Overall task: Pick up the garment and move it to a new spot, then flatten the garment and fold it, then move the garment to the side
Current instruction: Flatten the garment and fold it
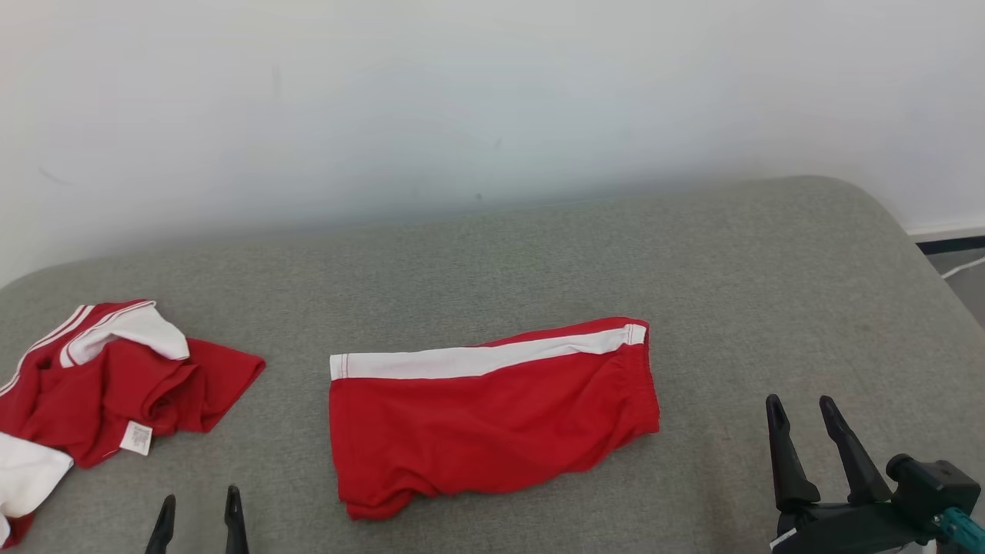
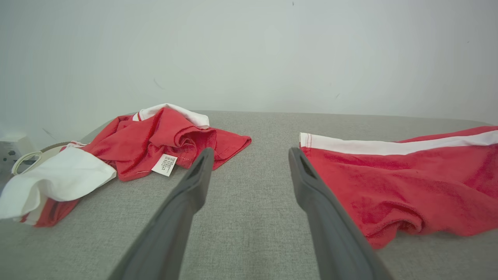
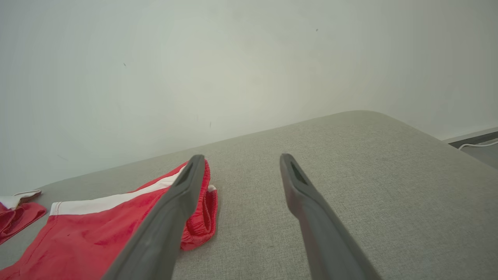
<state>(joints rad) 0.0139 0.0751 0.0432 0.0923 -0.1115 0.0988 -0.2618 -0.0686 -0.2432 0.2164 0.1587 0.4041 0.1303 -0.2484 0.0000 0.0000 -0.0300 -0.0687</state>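
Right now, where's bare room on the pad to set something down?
Widest: the pad right of the shorts, up to the right gripper. Also the strip along the wall. Narrow gap between shirt and shorts; left end is crowded.

Bare indoor room, home or test space unclear: grey fabric-covered padded surface [image 1: 731, 269] against plain white wall [image 1: 462, 92], white cable [image 1: 963, 268] on floor.

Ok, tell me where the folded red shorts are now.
Head view: the folded red shorts lie midway across the grey cushion, right of the crumpled red garment, not touching it.
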